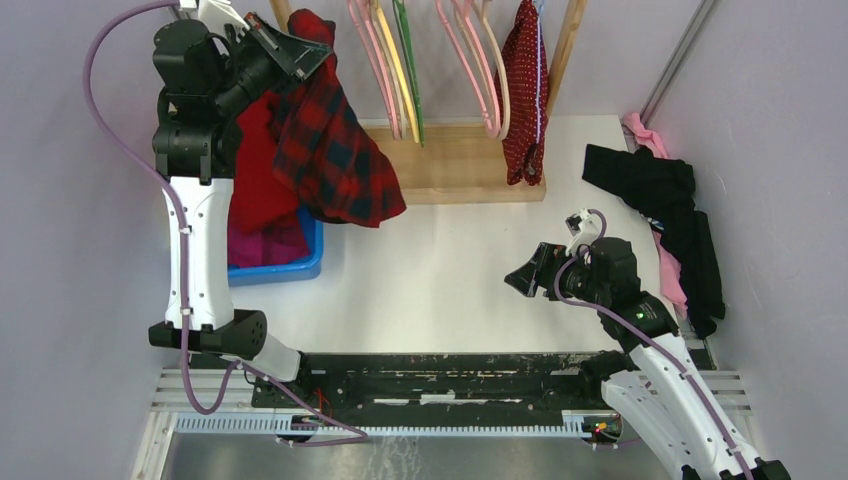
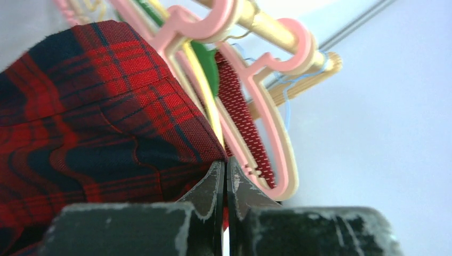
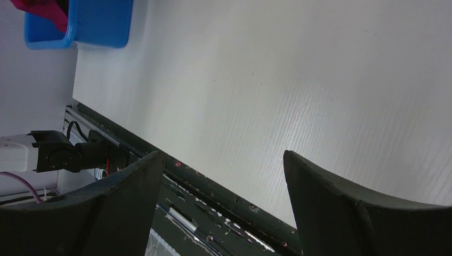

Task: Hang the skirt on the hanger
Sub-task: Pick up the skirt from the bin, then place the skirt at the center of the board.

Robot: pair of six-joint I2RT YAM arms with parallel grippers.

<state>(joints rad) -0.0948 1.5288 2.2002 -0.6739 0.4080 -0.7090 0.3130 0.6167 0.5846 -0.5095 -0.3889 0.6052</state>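
In the top view, we are seeing the left gripper [image 1: 318, 52] clamping the plaid skirt [image 1: 335, 150] high at the far left. A dotted garment is hanging on the rack [image 1: 470, 165] further right, and the right gripper [image 1: 522, 276] is hovering above the table [image 1: 430, 280].

In the left wrist view, the skirt is hanging just beside the thin hanger [image 2: 288, 109]. We are judging that the plaid should be hung on the hanger, then released.

In the right wrist view, the jaws are gaping, holding nothing.
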